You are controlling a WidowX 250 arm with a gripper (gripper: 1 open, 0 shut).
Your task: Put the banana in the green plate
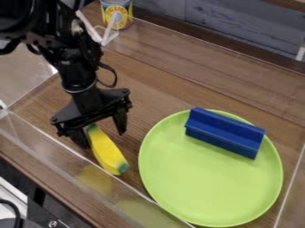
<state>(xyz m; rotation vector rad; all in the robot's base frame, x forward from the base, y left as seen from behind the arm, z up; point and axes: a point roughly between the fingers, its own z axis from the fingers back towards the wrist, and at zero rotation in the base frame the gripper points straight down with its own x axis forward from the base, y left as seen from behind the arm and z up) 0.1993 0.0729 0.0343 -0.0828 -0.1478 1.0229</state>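
The banana [107, 151] lies on the wooden table, small and bright yellow, left of the green plate [202, 191]. My gripper [91, 124] points straight down over the banana's far end, its black fingers spread open on either side of that end. Whether the fingertips touch the banana I cannot tell. The green plate is large, round and lime green, at the lower right of the camera view.
A blue rectangular block [224, 132] rests on the far part of the plate. A yellow cup [116, 13] stands at the back of the table. A clear plastic wall [48, 169] runs along the near left edge, close to the banana.
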